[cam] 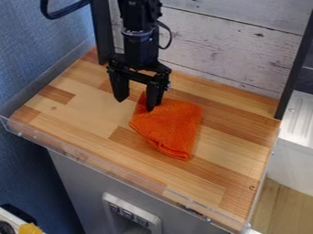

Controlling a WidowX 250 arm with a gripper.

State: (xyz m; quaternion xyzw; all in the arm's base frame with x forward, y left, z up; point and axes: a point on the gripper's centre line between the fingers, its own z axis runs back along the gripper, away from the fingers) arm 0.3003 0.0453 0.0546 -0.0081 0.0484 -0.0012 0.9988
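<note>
Wood-block countertop in light and darker strips, folded orange cloth near its middle

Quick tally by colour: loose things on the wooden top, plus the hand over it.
Orange: 1 (cloth)
Black: 1 (hand, open, one finger at the cloth's upper part)
Total: 2

Cloth on counter | panelled wall behind | control panel below counter's front
</note>
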